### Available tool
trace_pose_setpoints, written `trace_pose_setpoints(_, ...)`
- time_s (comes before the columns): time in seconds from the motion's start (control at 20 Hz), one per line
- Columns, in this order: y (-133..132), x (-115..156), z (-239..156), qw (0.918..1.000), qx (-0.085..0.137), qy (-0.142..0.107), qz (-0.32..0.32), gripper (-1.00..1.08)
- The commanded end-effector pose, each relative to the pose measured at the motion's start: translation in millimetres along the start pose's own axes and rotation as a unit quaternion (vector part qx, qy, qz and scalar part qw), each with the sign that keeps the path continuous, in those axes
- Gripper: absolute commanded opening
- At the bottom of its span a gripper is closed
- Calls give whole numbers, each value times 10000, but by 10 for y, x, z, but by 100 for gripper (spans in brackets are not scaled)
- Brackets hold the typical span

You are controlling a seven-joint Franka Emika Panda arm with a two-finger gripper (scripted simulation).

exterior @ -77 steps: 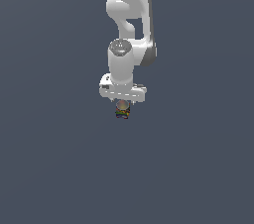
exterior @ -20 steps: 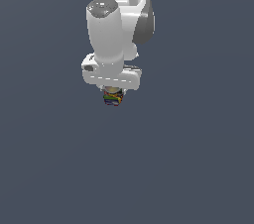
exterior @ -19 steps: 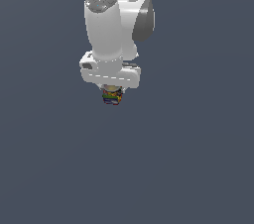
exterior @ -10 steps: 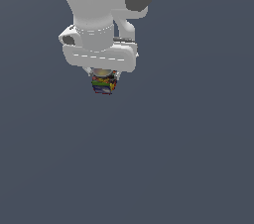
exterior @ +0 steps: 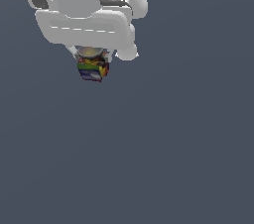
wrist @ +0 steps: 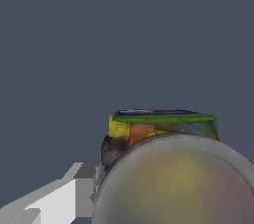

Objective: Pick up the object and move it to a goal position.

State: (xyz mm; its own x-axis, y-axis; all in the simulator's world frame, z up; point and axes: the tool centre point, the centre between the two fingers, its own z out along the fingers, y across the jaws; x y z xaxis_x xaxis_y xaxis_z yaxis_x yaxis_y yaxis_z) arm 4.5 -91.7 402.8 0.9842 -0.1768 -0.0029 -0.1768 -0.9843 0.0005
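Note:
The object (exterior: pixel 93 67) is a small jar with a blue, yellow, red and green patterned body and a round greyish-orange top. It hangs under the white arm in the exterior view, high above the grey floor. My gripper (exterior: pixel 93 60) is shut on it, with the white hand largely covering the fingers. In the wrist view the jar's round top (wrist: pixel 178 183) fills the near part of the picture, its patterned body behind it, and one white finger (wrist: pixel 74 196) presses beside it.
The white arm body (exterior: pixel 82 5) fills the upper part of the exterior view towards its left. Plain dark grey ground (exterior: pixel 149 158) lies all around and below; no other objects show.
The arm has carried the jar up and towards the exterior view's left; arm and jar look larger and closer to the camera. The jar was not yet gripped at first but is held now.

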Motion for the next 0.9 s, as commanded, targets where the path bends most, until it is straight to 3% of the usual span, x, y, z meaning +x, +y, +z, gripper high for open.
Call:
trace_pose_setpoints(0.0, 23, 46, -178, 10000, 1, 14, -4, -100)
trace_pose_setpoints(0.85, 87, 179, -578, 10000, 1, 14, -4, -100)
